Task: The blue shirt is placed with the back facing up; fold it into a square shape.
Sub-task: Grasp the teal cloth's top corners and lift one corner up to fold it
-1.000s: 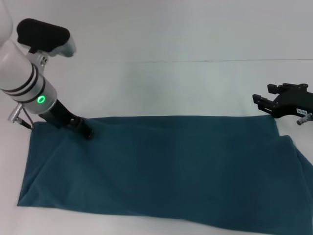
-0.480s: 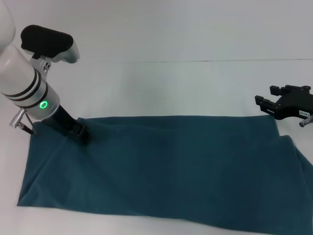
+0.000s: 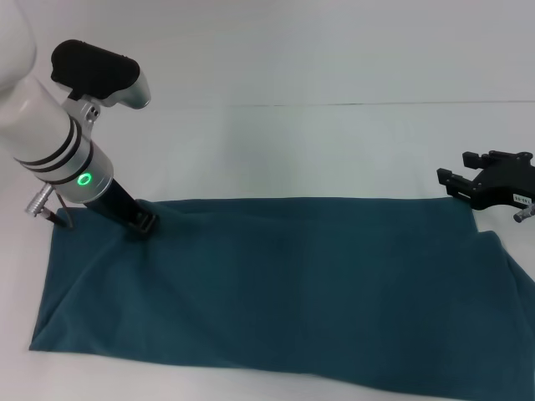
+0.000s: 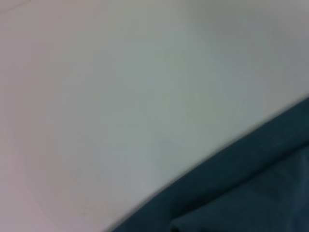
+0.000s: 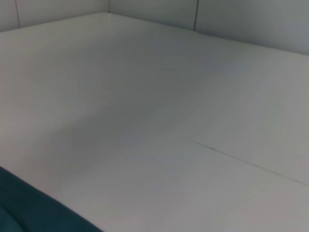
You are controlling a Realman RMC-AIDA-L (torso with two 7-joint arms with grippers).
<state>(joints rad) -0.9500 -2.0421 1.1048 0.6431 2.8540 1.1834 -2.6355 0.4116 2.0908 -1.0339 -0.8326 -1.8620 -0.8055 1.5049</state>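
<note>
Right now you are partway through the fold: the blue shirt (image 3: 267, 284) already lies as one long band across the near part of the counter (image 3: 301, 142), running from the left side to past the right edge of the head view, plain side up, no lettering showing.

Your left pincer (image 3: 142, 224) is down on the band's far left corner, tips pressed into the cloth; whether it has pinched the fabric or merely rests on it, you cannot tell from here. Your right pincer (image 3: 489, 185) hangs just beyond the far right corner, above the counter and apart from the shirt, its jaws partly open and holding nothing.

To my eye the next move calls for a sure grip on that left end, then carrying it across toward the right, so the band shortens toward a square.

Count: one shirt, two pincers.
</note>
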